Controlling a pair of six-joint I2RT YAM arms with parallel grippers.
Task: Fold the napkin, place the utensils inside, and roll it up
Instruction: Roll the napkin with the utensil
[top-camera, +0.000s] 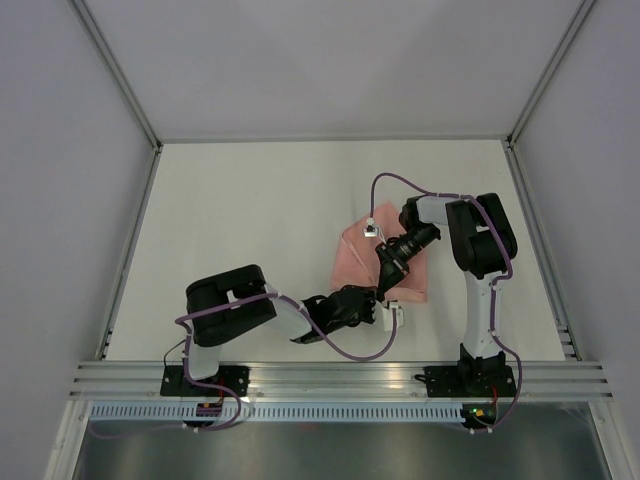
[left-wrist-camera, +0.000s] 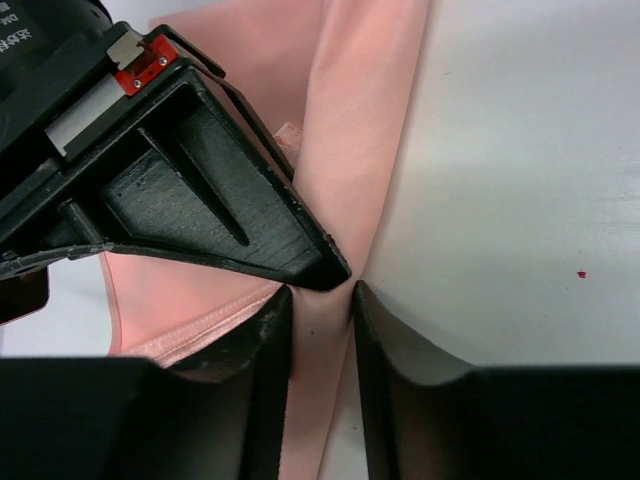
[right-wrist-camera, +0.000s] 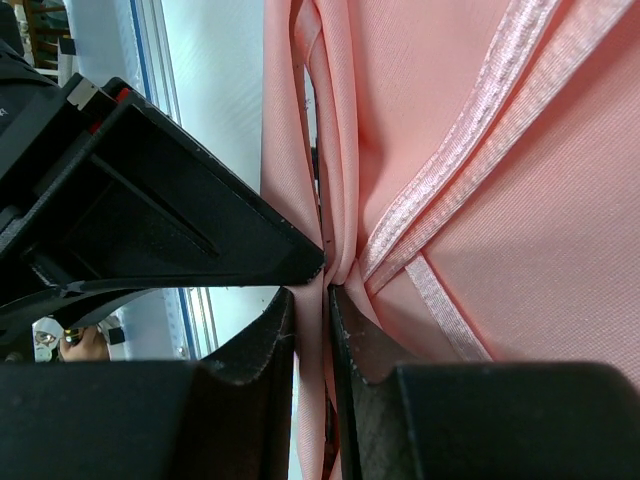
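The salmon-pink napkin (top-camera: 415, 280) lies partly folded on the white table, right of centre. My right gripper (top-camera: 384, 270) is shut on a bunched fold of the napkin (right-wrist-camera: 420, 120), which fills the gap between its fingertips (right-wrist-camera: 310, 295). My left gripper (top-camera: 377, 298) meets it tip to tip. In the left wrist view its fingers straddle a raised ridge of the napkin (left-wrist-camera: 350, 130) with a narrow gap (left-wrist-camera: 320, 295); cloth and a sliver of table show between them. The right gripper's finger (left-wrist-camera: 230, 200) sits just above. No knife or other utensil is in view.
The white table (top-camera: 250, 200) is ringed by grey walls and an aluminium frame. A rail (top-camera: 340, 380) runs along the near edge by the arm bases. Purple cables loop beside both arms, one (top-camera: 400, 180) arching over the napkin's far side.
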